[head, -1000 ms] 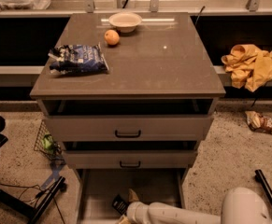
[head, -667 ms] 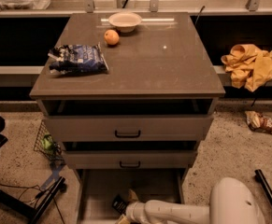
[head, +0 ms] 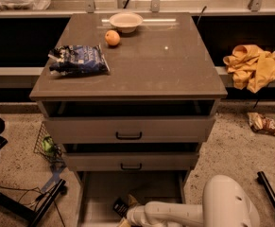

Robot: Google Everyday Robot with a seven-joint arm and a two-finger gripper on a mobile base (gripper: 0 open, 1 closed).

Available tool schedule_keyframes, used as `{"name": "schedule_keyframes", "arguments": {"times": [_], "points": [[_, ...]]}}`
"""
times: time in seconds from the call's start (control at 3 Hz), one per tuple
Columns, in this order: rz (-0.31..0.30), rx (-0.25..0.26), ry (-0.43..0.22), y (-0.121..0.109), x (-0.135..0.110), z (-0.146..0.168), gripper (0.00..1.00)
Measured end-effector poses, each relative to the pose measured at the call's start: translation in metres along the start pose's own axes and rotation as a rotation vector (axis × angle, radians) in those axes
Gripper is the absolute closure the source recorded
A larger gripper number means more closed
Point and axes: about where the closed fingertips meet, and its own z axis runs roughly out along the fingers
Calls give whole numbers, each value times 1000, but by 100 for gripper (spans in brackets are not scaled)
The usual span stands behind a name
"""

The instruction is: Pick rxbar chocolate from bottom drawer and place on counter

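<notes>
The bottom drawer (head: 97, 193) is pulled out toward the near side, and its pale floor shows. In it, near the front and a little left of the middle, lies the rxbar chocolate (head: 120, 206), a small black wrapper with pale print. It lies flat. Its long axis seems to run on a diagonal, from far left to near right, but its right end is covered, so I cannot say surely which way it points.

The gripper (head: 130, 207) is inside the same drawer, at the right end of the bar. The white arm (head: 175, 214) comes to it from the right, low over the drawer floor. The gripper is still open and does not hold the bar yet; it only is beside it.

The two drawers above are a little open, and their insides are dark.

On the counter (head: 165, 65) a white bowl (head: 125, 21) stands at the far edge, and I see nothing but its pale inside. An orange (head: 112, 38) sits just near of it, to the left. A blue-and-white snack bag (head: 78, 59) lies at the left side.

On the floor at the left a wire basket (head: 41, 143) holds something green.
</notes>
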Motion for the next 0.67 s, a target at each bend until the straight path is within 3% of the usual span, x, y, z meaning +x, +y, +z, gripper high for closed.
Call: {"name": "schedule_keyframes", "arguments": {"times": [0.33,0.67], "points": [[0,0,0,0,-6,-6,67],[0,0,0,-1,-10,-10,91]]}}
